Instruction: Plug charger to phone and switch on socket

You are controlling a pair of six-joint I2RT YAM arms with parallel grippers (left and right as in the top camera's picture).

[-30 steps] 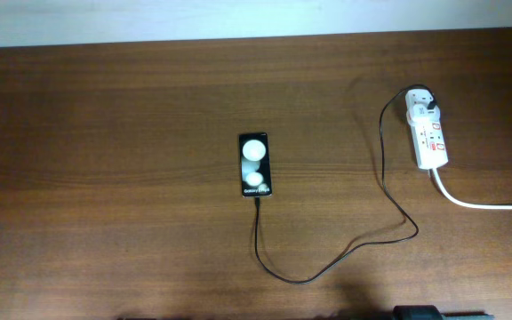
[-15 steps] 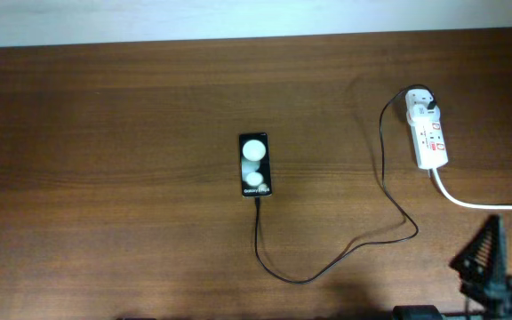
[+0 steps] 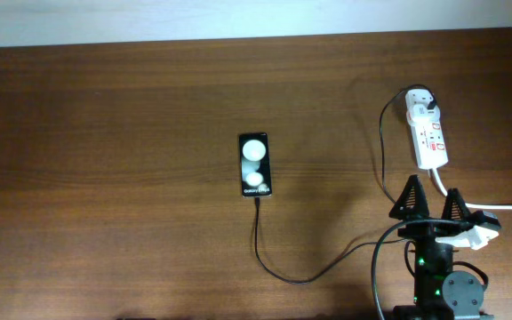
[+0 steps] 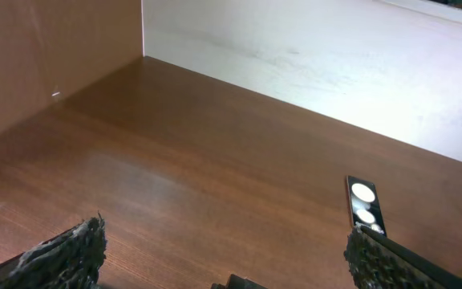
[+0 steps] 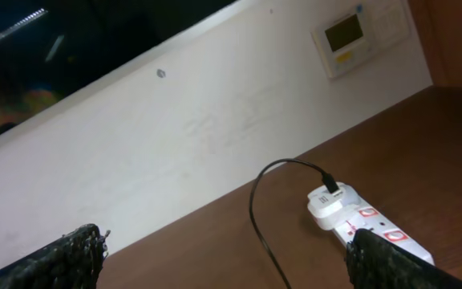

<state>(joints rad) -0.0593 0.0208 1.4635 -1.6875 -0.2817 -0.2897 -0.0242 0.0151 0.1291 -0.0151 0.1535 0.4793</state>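
Closest to the robot, the left claw (image 4: 224, 234) hung wide open over bare table (image 3: 105, 133), holding nothing and well away from the work. The right claw (image 3: 430, 188) was spread open and empty too. It hovered above the thick white cord (image 3: 492, 206), just short of the near end of the power strip (image 3: 430, 142).

A little further out, the black charger cable (image 3: 302, 280) lay in a loose loop. One end met the near edge of the phone (image 3: 255, 165), which lay flat and face up mid-table (whether the tip was fully seated, I could not tell from there). The other end ran up past the right claw to the white plug (image 3: 423, 100) in the far end of the strip.

To my eye the switching was the step in hand. The red switches (image 3: 435, 124) looked small, and the strip lay loose on the wood. I judged the press should go straight down from above, since a sideways push could slide the strip. One fingertip, or the fingers drawn together into a single point, seemed the surest tool. The switch nearest the plug looked the likely one. The claw would also do well to stay clear of the black cable beside the strip, so it didn't drag the plug or tug the phone.
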